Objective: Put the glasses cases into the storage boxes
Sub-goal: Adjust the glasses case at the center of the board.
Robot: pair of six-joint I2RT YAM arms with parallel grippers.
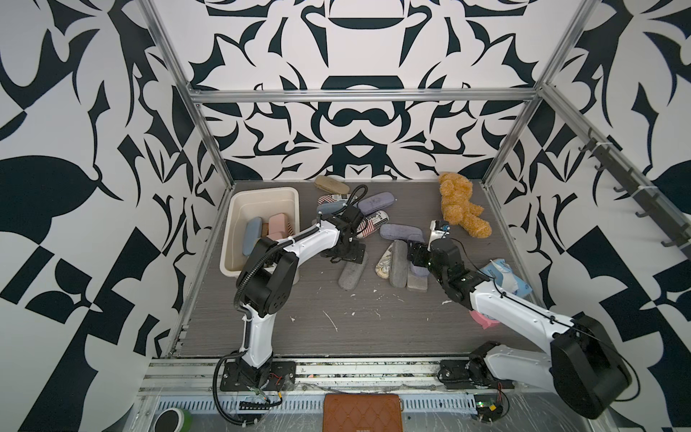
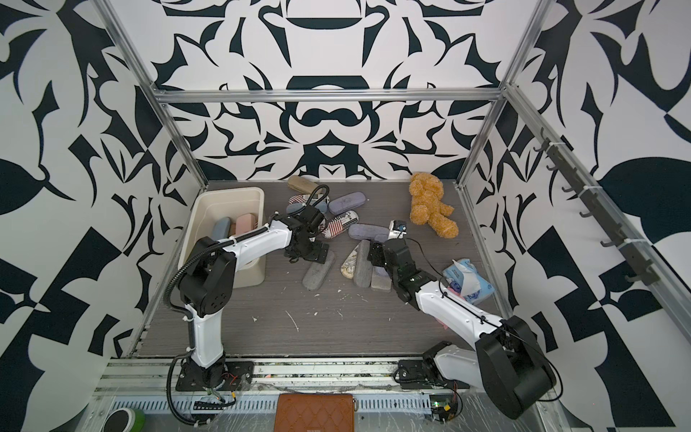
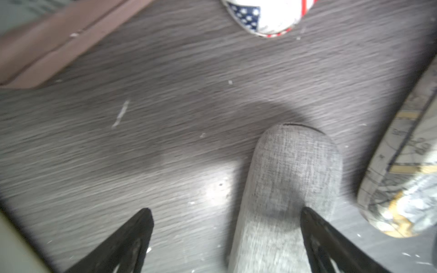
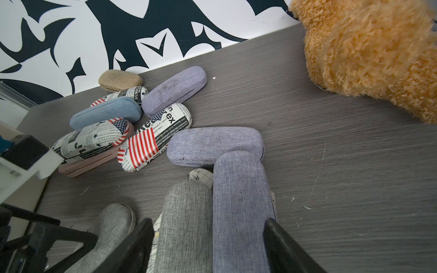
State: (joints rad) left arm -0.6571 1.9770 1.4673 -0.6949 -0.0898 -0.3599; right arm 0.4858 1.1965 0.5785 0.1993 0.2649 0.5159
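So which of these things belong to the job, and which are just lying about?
Job:
- glasses cases, most still loose, a few already boxed
- cream storage tub

Lying about:
- teddy bear
- blue-white soft packet
- brown quilted wallet
- green roll

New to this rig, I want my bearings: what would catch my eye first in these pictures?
The bold black-and-white patterned walls all around dominate. On the grey table, a golden teddy bear lies at the far right corner, and colourful glasses cases sprawl mid-table, a few already in the cream storage box at far left.
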